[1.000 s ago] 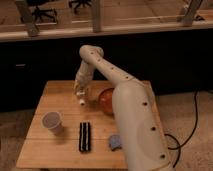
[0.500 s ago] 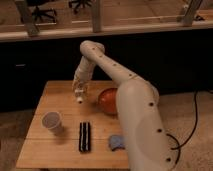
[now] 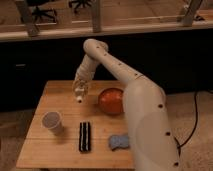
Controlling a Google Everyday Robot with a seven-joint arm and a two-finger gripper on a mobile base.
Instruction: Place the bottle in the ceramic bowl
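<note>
The bottle (image 3: 79,98) hangs as a small pale sliver from my pincer (image 3: 79,94). The jaws are drawn together on it, above the back of the wooden table (image 3: 55,95) and clear of the surface. It is not in the ceramic bowl (image 3: 107,103) yet. The orange-red bowl sits to one side of the bottle, near but apart, with open tabletop between them.

Over the last second the pincer itself has risen a little. What also changed is my arm's posture: the elbow and forearm have swung so that less of my own bulk covers the bowl, and more of its glossy wall now shows. I take that as the carry being set up, not finished. The bottle is lifted and secure, and the sideways move across to the bowl is what remains, followed by a lowering and a release.

Further out, toward the front of the table, stand a whitish paper cup (image 3: 51,121), a dark ribbed bar (image 3: 85,136) lying flat, and a blue-grey sponge or cloth (image 3: 119,141). None of these lies on the line from bottle to bowl, so I judge the path open.
</note>
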